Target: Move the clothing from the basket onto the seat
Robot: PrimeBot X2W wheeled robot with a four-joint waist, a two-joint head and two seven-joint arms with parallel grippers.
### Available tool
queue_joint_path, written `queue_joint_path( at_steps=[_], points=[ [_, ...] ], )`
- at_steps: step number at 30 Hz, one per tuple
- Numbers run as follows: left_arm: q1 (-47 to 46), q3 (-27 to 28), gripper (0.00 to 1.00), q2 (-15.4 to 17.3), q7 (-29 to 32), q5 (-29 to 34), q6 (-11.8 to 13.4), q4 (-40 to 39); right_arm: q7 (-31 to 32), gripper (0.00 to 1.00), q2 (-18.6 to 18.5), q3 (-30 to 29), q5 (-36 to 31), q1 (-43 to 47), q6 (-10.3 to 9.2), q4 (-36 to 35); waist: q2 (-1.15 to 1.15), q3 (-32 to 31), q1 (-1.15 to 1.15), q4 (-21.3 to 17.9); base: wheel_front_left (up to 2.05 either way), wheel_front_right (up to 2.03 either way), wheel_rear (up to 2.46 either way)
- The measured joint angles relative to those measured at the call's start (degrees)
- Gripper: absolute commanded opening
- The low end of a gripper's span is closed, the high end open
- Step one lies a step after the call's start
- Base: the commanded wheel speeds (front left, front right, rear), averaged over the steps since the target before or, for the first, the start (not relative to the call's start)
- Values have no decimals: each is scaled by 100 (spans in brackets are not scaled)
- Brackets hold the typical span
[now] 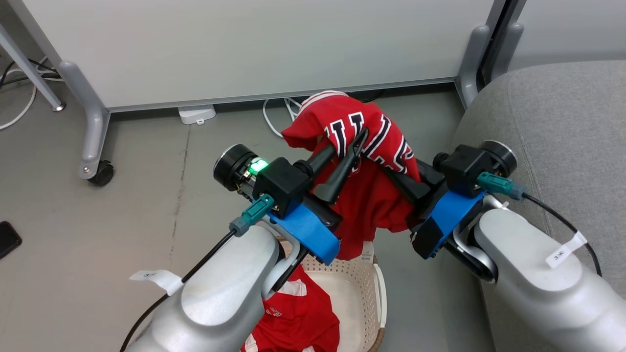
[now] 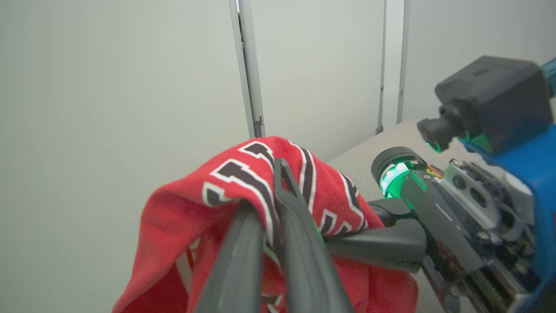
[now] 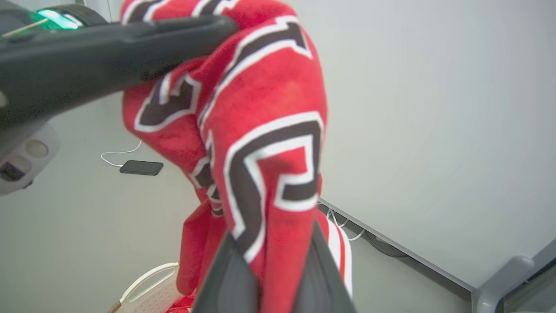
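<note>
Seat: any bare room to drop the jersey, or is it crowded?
Yes: the visible seat is bare from the partition post down to the right arm. The floor between caster leg and basket is free too. Crowded: between left hand and right hand, both shut on the jersey, and the basket, holding another red garment.

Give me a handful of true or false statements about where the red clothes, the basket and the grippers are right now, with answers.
1. The left gripper and the right gripper are both shut on the lettered red jersey. True.
2. The laundry basket holds nothing. False: a second red garment lies in it.
3. The lettered red jersey lies on the grey seat. False: it hangs in the air above the laundry basket, off the seat.
4. A dark phone lies on the floor. True.
</note>
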Motion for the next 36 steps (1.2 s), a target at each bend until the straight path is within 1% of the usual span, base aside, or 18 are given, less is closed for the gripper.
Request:
queue_joint_path(
  at_steps=[6,11,17,23,36],
  points=[
    [123,22,100,0,0,-51,22,31,0,0,115,-878,-199,205,-1,52,0,11,0,29,0,0,0],
    [226,107,100,51,0,8,90,-63,1,0,168,-1592,-491,499,-1,-46,0,94,-1,19,0,0,0],
    [355,257,100,148,0,113,166,-231,0,0,229,-2373,-760,890,-1,-304,0,204,0,-164,0,0,0],
    [417,299,100,207,-1,203,156,-290,0,0,346,-2978,-956,1291,-1,-668,0,295,0,-579,0,0,0],
    [415,54,100,221,-1,360,64,-167,1,0,726,-4011,-1261,2109,-1,-1391,0,520,0,-1764,0,0,0]
  ],
)
